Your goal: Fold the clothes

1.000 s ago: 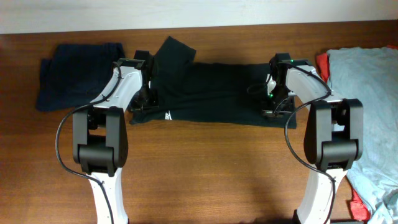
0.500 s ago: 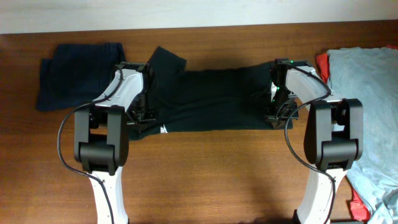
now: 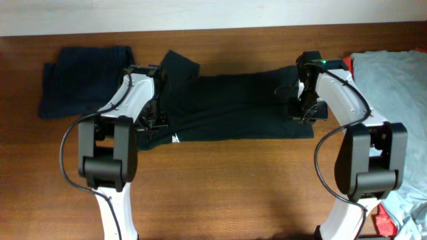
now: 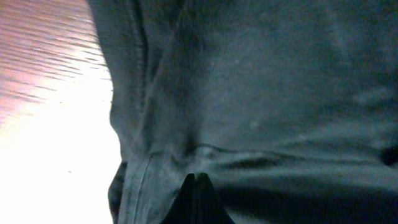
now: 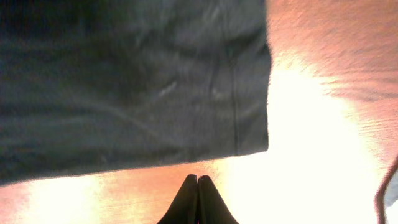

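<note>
right arm swung wide, both jaws pressed together

since the earlier frames the right arm has swung outward, and the right gripper has lifted up off the black t-shirt near its right end. the shirt itself has been drawn toward the near side and lies spread lengthwise across the worktop, its small white mark at the near left corner and 1 sleeve poking out at the far left. in the right wrist view the jaws are pressed together over bare wood just off the shirt's hem corner, holding nothing. the left gripper rests on the shirt's left end, jaws pressed together with their tips against the cloth; i cannot tell whether any fabric is caught between them. left of the shirt lies a navy garment; right of it, a light grey-blue garment over a red one.
</note>
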